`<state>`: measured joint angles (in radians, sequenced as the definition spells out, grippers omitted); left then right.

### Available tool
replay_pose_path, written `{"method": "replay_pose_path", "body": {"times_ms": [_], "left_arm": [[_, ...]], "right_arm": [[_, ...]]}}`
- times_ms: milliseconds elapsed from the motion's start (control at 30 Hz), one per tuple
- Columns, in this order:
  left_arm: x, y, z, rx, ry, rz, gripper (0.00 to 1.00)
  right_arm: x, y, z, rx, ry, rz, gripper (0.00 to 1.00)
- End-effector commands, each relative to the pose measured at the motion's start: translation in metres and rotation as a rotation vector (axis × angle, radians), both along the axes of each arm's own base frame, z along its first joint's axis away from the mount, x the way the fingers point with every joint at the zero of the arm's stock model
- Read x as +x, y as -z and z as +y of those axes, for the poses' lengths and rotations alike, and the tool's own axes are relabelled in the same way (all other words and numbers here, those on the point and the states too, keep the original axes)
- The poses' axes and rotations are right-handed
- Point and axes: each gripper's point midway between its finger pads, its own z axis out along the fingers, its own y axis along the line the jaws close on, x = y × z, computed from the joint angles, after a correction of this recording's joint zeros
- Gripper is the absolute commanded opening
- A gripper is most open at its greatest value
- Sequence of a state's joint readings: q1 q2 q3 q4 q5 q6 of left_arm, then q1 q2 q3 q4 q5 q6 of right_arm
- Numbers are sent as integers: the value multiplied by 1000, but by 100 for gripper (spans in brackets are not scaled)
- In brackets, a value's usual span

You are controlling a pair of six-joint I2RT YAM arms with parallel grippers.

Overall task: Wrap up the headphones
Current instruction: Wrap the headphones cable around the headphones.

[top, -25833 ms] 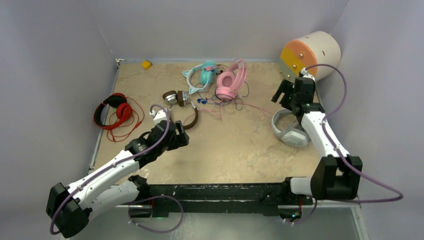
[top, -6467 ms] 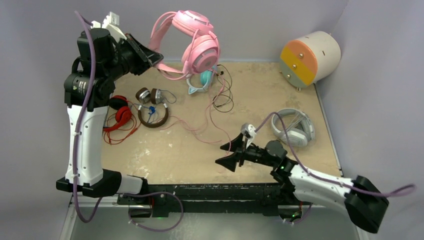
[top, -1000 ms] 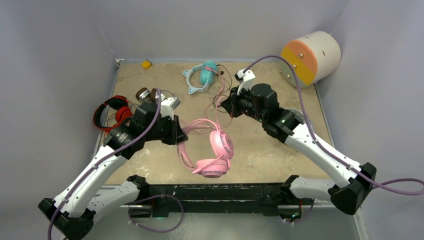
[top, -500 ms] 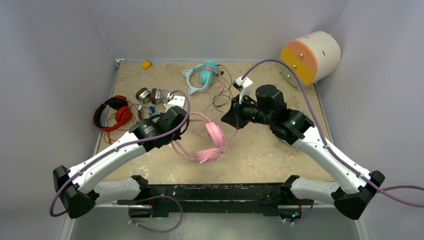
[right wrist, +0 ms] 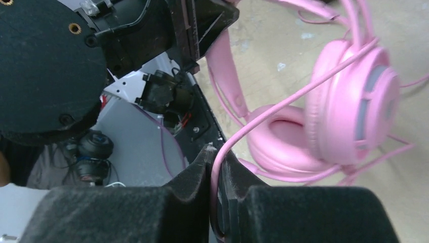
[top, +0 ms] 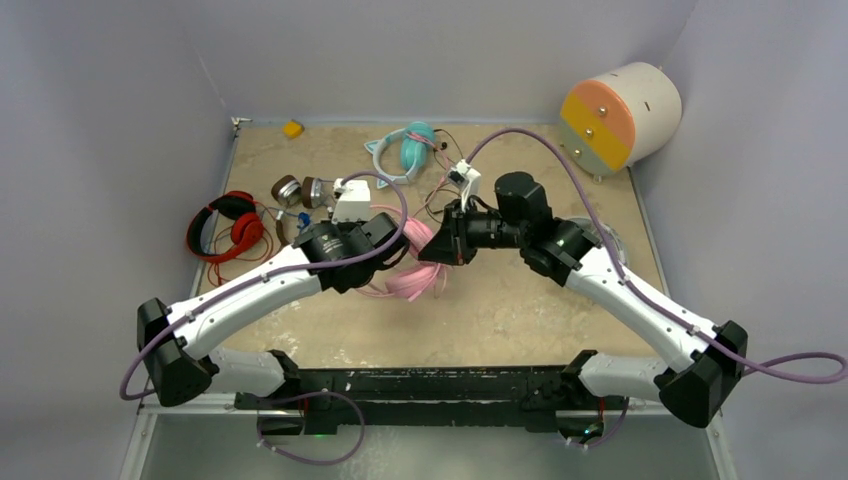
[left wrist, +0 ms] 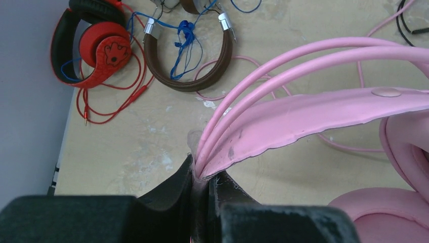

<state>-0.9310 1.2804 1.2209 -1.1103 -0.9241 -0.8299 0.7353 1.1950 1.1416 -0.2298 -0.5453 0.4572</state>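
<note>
**Pink pair pinched from both sides at mid-bench**

Both arms meet over the middle of the bench (top: 520,310), and the pink headphones (top: 412,283) hang between them. The left jaws are clamped on the headband (left wrist: 313,109), gripping its padded strap and the two thin pink rails right at the fingertips. Whether the cups touch the surface, the views don't settle.

Over to the right wrist camera: the pink cable (right wrist: 283,109) sweeps across the ear cup (right wrist: 354,109) and drops straight into the slot between the right jaws, which are pinched together on it (a very narrow gap, just the cord's width).

Along the left edge lie the red headphones (left wrist: 96,45), their red cord looped beside them. Just beside those sit the brown headphones (left wrist: 202,83), with a blue cord (left wrist: 184,38) tangled across the band.

At the back, the teal cat-ear headphones (top: 405,150) sit with dark cable trailing near them. A small yellow object (top: 292,128) sits in the far corner.
</note>
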Motion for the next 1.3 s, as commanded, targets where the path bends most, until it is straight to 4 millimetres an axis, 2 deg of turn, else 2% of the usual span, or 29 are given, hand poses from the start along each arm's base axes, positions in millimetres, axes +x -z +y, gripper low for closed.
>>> {"method": "replay_pose_path", "body": {"times_ms": [0, 167, 300, 467, 600, 867, 967, 1100, 1200, 1267], "left_arm": [[11, -26, 1, -140, -168, -149, 0], [20, -37, -16, -283, -167, -203, 0], [34, -48, -10, -351, -170, -202, 0], [43, -63, 4, -445, -182, -227, 0], [45, -70, 2, -568, -222, -237, 0], [58, -68, -9, -746, -289, -168, 0], [61, -72, -8, -787, -285, -179, 0], [59, -85, -6, -815, -250, -207, 0], [55, -95, -6, -831, -222, -207, 0], [52, -103, -8, -843, -201, -202, 0]], "right_arm": [[-14, -18, 20, 107, -76, 23, 15], [-24, -6, 36, 114, -100, 58, 25], [-26, 3, 34, 79, -72, 46, 30], [-28, 16, 22, 72, -26, 34, 32], [-34, 24, 27, 106, -37, 40, 31], [-44, 51, 38, 123, -6, -7, 32], [-42, 56, 30, 136, 25, -65, 35], [-35, 56, 8, 150, 102, -177, 47], [-29, 68, -10, 92, 163, -230, 51], [-18, 76, -21, 25, 222, -274, 52]]}}
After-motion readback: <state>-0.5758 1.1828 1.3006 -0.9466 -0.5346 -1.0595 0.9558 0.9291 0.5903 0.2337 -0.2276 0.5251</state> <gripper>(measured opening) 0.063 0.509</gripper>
